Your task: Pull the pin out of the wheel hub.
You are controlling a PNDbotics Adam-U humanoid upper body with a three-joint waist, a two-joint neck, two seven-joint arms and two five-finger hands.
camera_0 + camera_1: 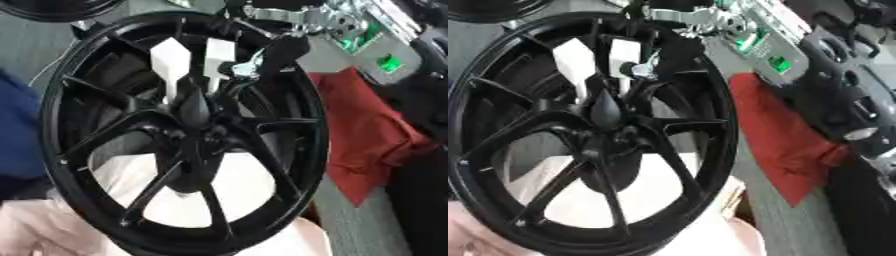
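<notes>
- Fingers [262, 55] of the right hand [278, 47] are seen against the upper spokes; whether they are curled or straight cannot be told.
- Wheel hub [197, 132] is shown black, filling the view's centre.
- Two white pieces [171, 62] are seen just above the hub's centre.
- Red cloth [363, 125] is laid to the right.

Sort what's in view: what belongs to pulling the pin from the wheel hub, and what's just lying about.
For the job: black wheel, its hub, white pins at the hub, right robot hand.
Lying about: red cloth, blue cloth, pale cloth under the wheel, second wheel at top left.
</notes>
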